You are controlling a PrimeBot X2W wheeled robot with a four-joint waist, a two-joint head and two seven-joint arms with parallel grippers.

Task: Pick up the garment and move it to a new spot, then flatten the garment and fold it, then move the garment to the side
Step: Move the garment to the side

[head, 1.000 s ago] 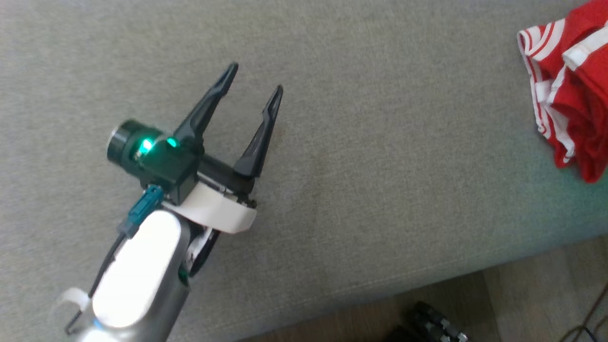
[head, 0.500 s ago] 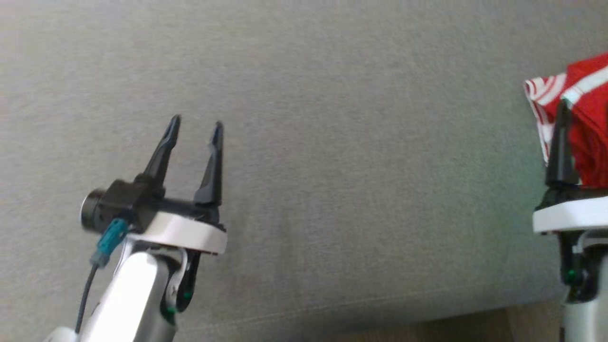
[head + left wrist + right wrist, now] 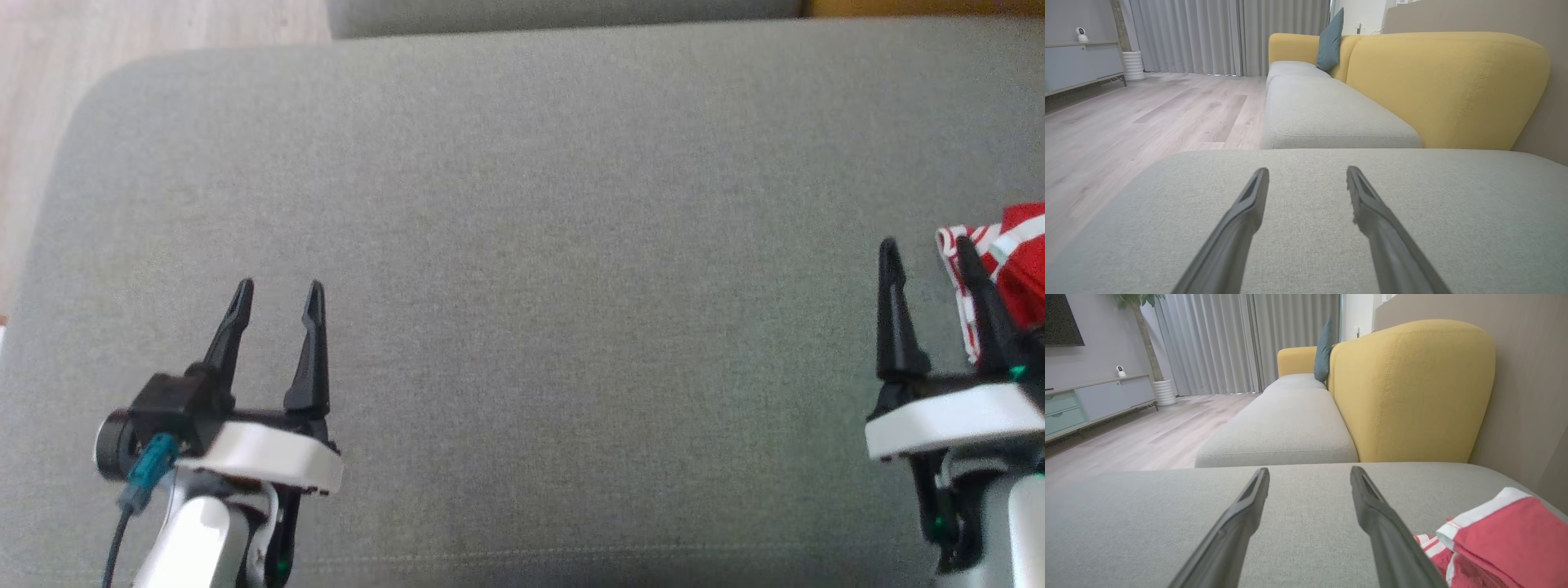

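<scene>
The garment is red cloth with white stripes, bunched at the right edge of the grey cushion. The right wrist view has the garment at its lower right, beside the right finger. My right gripper hovers at the lower right, open and empty, its right finger overlapping the garment's striped edge in the head view. At the lower left, far from the garment, my left gripper is also open with nothing between its fingers. Each wrist view looks along open jaws, the left gripper and the right gripper, over bare cushion.
A second grey seat cushion continues beyond this one, with a yellow backrest and a teal pillow alongside. Wooden floor lies past the cushion's left edge. A low cabinet and curtains stand far off.
The head view has swung, so the cushion's far edge and the floor now show. My left gripper has straightened and drawn back to the lower left. The right gripper has come into view beside the garment.
</scene>
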